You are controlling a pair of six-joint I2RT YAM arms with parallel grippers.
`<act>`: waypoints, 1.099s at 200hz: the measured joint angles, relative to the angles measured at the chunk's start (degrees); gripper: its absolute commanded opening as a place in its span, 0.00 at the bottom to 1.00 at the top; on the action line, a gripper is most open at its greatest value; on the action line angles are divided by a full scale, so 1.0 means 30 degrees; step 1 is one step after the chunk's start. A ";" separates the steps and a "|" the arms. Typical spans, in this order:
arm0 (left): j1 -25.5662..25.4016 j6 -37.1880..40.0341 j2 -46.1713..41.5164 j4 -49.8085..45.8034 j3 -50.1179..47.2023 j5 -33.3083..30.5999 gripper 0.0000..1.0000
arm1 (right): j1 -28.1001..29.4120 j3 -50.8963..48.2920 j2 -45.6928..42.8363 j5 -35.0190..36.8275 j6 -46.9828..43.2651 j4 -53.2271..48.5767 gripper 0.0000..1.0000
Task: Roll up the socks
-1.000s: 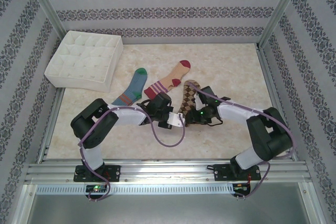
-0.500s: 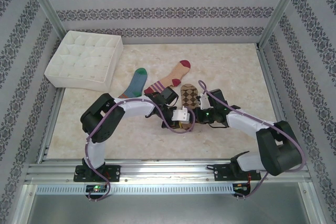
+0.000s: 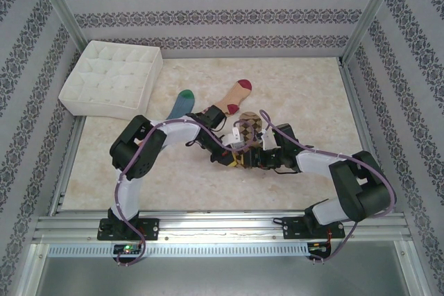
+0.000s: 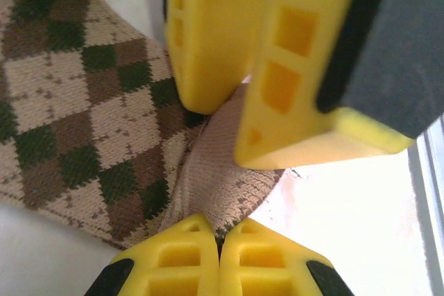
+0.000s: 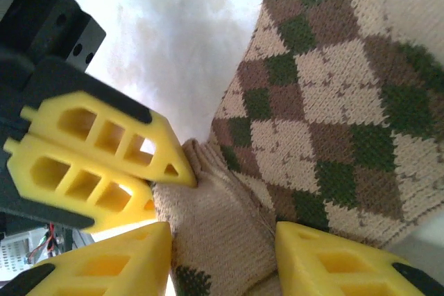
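Note:
The brown-tan argyle sock (image 3: pixel 251 124) lies mid-table, its near end folded up into a thick tan wad (image 5: pixel 222 213). My left gripper (image 4: pixel 220 240) is shut on the edge of that fold, with the fabric (image 4: pixel 83 102) pinched between its fingertips. My right gripper (image 5: pixel 222 261) faces it, jaws apart on either side of the wad, fabric filling the gap. From above, the left gripper (image 3: pixel 238 154) and right gripper (image 3: pixel 252 157) meet at the sock's near end. The blue sock (image 3: pixel 182 102) and the tan sock (image 3: pixel 234 96) lie behind, their lower ends hidden by the left arm.
A white quilted box (image 3: pixel 111 77) stands at the back left. Patterned walls and metal posts close in the table (image 3: pixel 312 95). The left arm reaches across the middle, close over the blue and tan socks.
Both grippers have moved together at the argyle sock's near end. The left arm has swung further right over the other two socks. The argyle sock looks shorter, its end folded over.

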 measured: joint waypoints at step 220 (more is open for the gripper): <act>-0.0328 -0.1479 -0.5952 1.0768 -0.8612 -0.2798 0.27 | -0.0015 0.2783 0.1996 0.2135 0.1005 -0.4335 0.04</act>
